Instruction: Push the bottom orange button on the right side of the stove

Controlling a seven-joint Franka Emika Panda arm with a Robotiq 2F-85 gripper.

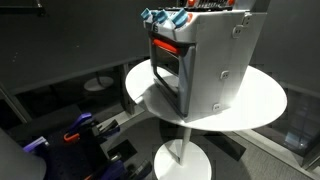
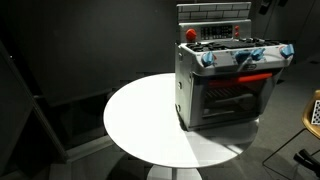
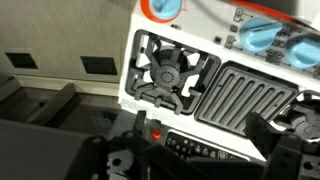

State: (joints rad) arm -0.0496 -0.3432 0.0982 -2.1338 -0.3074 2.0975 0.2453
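Observation:
The silver-grey toy stove stands on a round white table and shows in both exterior views. It has a dark-framed oven door, a red-orange strip and blue knobs on top. In the wrist view I look down on the stove top with its black burner, ribbed grill and blue knobs. A small red-orange button sits at the left end of a dark control strip. My gripper hangs open above the stove, its dark fingers on either side of that strip, holding nothing. The exterior views show only a little of it, at their top edges.
The round white table stands on a white pedestal. A red ball knob sits on the stove's back corner. Purple and orange equipment lies on the dark floor beside the table.

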